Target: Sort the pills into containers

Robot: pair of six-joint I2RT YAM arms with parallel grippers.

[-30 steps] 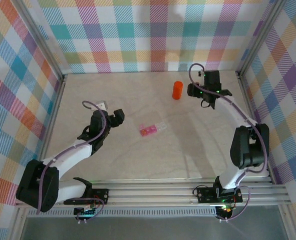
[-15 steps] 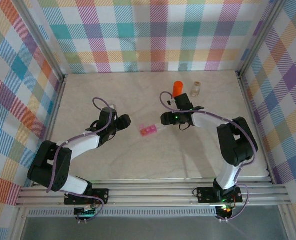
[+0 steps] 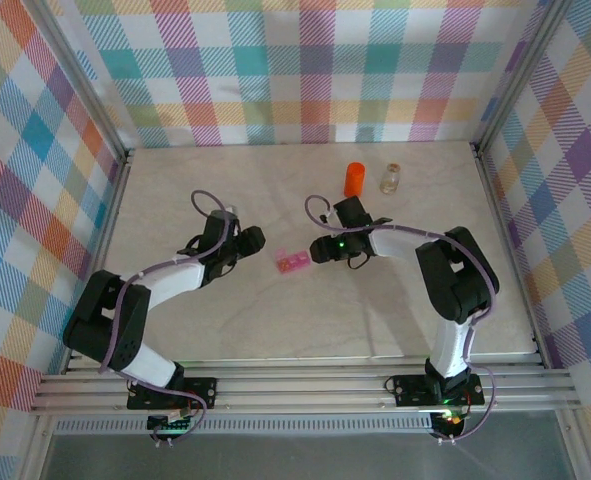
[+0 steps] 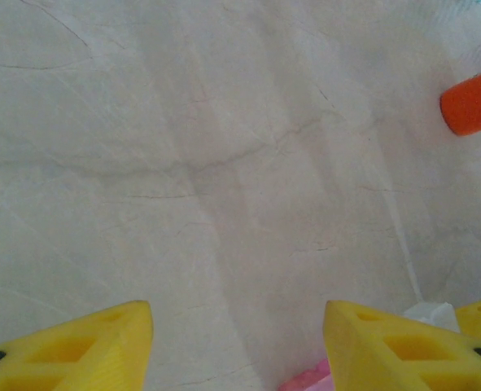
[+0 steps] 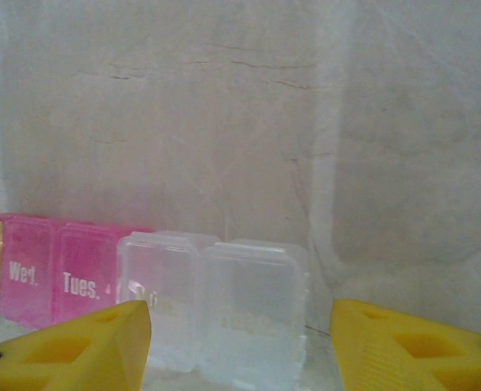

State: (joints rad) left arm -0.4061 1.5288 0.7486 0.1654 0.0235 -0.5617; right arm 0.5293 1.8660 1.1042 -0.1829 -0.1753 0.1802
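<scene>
We see the pill box (image 3: pixel 294 262) lying flat near the middle of the table (image 3: pixel 225 320). Its pink cells point toward 8 o'clock and its clear end toward 2 o'clock, where it runs under the right gripper (image 3: pixel 320 250). In the right wrist view that gripper's yellow fingers (image 5: pixel 69 346) stand wide apart with nothing clamped. The clear cells sit in the gap just ahead of the tips, and the pink cells marked "Tues." and "Wed." run off toward 9 o'clock. We cannot tell whether either finger touches the box. The left gripper (image 3: pixel 252 240) sits at about 10 o'clock of the box, near it but apart in the top view. Its wrist view shows its fingers spread wide over bare table, gripping nothing, with a sliver of pink at the bottom edge by the right-hand tip. The orange bottle (image 3: pixel 354 180) stands upright at 1 o'clock from the box, well apart. A small clear vial (image 3: pixel 390 178) stands near it at 3 o'clock.
</scene>
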